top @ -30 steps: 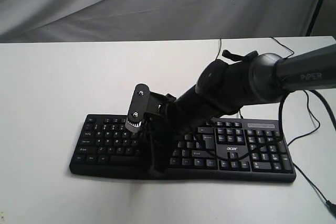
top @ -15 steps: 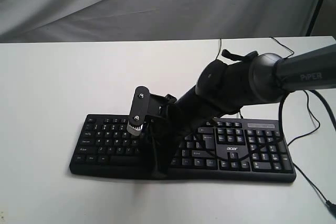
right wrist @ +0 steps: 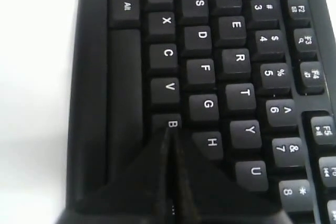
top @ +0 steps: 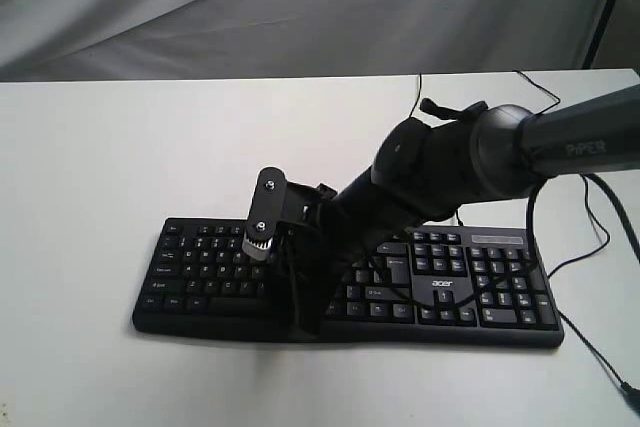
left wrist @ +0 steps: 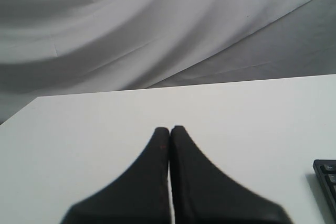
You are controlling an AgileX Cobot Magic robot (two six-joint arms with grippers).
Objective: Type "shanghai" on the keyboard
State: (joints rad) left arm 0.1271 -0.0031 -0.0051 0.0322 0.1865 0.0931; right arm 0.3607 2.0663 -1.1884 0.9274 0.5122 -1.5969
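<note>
The black keyboard (top: 480,287) with white legends lies flat on the white table (top: 120,147), its number pad to the right. My right gripper (top: 305,329) reaches across from the right and points down at the keyboard's lower middle rows. In the right wrist view the right gripper (right wrist: 169,129) is shut and holds nothing. Its tips sit at the edge of the B key (right wrist: 167,121), beside the H key (right wrist: 211,142). My left gripper (left wrist: 169,128) is shut and empty above bare table, with one corner of the keyboard (left wrist: 326,174) at the frame's edge. The left arm is out of the exterior view.
Thin black cables (top: 590,247) run over the table to the right of the keyboard and behind it. A grey cloth backdrop (top: 300,7) hangs beyond the table's far edge. A dark stand leg (top: 605,7) rises at the back right.
My right gripper has dropped slightly and shifted a little to the right over the keyboard's lower rows. The keyboard has not moved.
</note>
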